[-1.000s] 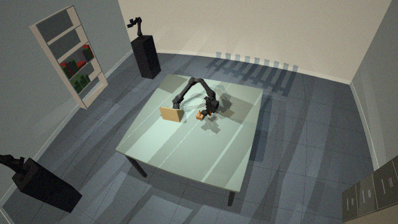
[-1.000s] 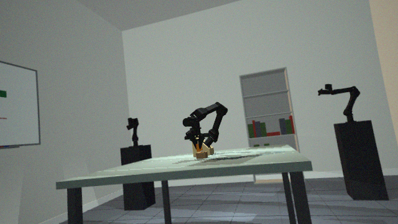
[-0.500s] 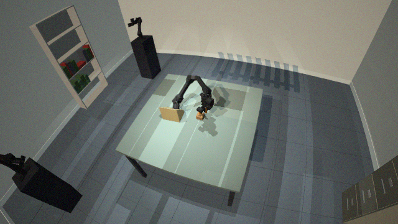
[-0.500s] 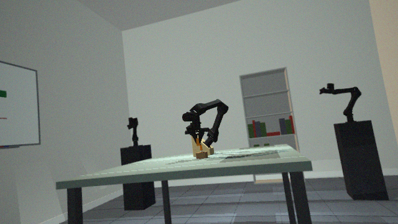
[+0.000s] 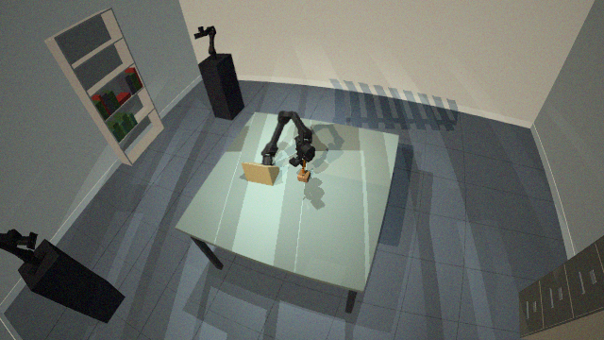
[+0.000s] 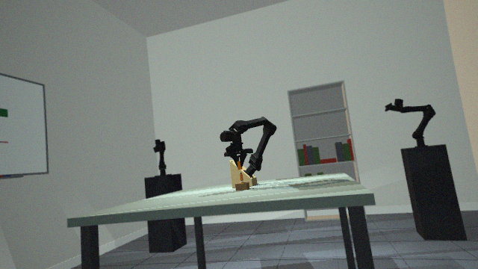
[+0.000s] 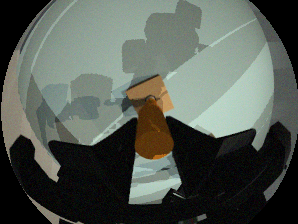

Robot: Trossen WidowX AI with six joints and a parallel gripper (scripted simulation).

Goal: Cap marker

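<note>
The orange cap (image 7: 154, 132) (image 6: 239, 164) is held upright between the fingers of my gripper (image 7: 150, 120) (image 6: 239, 163) (image 5: 304, 161), which is shut on it. The holder block (image 5: 303, 179) (image 6: 242, 186) (image 7: 163, 95) stands on the table (image 5: 330, 236) (image 6: 224, 208). The orange marker (image 6: 241, 176) stands upright in it. In the exterior view the cap is above the marker, with a small gap between them. In the wrist view the cap hides most of the marker; a small dark round tip shows just past the cap's far end.
A tan wedge-shaped block (image 5: 260, 174) (image 6: 235, 177) stands on the table near the arm's base, beside the holder. Two other arms stand on black pedestals (image 5: 222, 87) (image 5: 71, 283) off the table. A bookshelf (image 5: 106, 85) (image 6: 319, 123) stands by the wall.
</note>
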